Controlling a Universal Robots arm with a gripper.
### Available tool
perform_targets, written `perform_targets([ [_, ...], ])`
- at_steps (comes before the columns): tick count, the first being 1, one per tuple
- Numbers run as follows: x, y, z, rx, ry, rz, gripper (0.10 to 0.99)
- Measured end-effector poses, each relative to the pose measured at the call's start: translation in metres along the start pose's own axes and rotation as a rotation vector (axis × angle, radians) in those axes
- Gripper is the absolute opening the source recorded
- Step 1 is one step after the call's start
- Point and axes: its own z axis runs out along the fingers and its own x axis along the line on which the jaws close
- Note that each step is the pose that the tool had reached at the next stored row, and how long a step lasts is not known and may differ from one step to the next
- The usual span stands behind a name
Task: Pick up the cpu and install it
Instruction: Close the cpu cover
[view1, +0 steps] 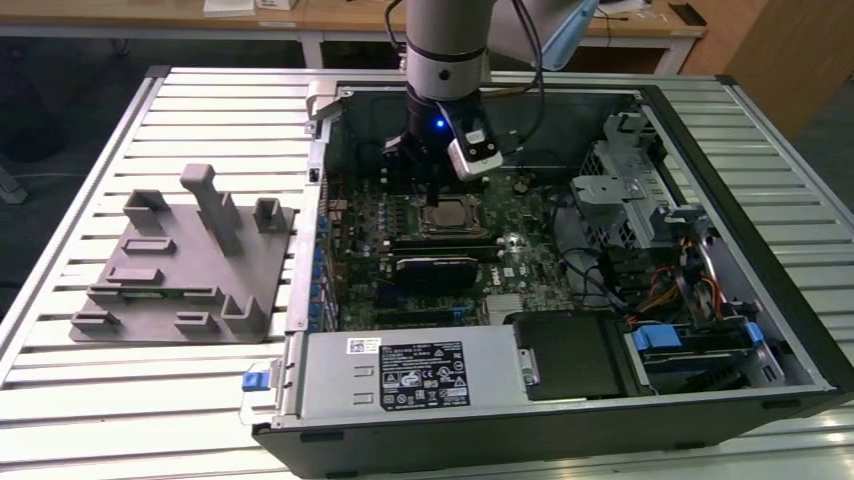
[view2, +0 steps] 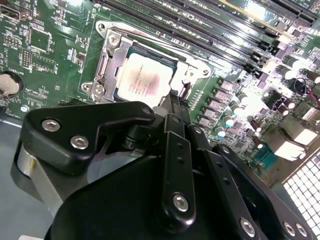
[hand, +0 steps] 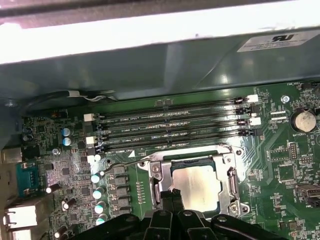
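Second wrist view is showing the cpu (view2: 145, 80) lying flat in its socket on the motherboard (view2: 50, 45), framed by the metal bracket (view2: 107, 37). The pincer (view2: 175, 98) is hanging at the chip's near edge, tips pressed together and gripping nothing; contact is unclear. The seating step seems to be in hand: doing it well is meaning plumb tips and no sideways nudge. The open computer case (view1: 534, 440) is lying on a slatted metal bench (view1: 214, 110), with a grey fixture (view1: 187, 260) sitting towards the exterior view's left and wooden desks (view1: 347, 18) standing behind.

On slatted table (view1: 134, 420): grey fixture (view1: 174, 270) with upright posts, just beside open computer case (view1: 534, 445); power supply (view1: 400, 375) inside.
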Motion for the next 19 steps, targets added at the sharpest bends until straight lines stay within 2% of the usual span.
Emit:
perform_targets([
  [5,-0.0058,0.0008,0.0001,0.000,-0.0001,0.000,0.106],
  [14,-0.0211,0.0028,0.0002,0.000,0.0000,0.000,0.106],
  [19,-0.0227,0.0031,-0.0022,0.000,0.0000,0.000,0.106],
])
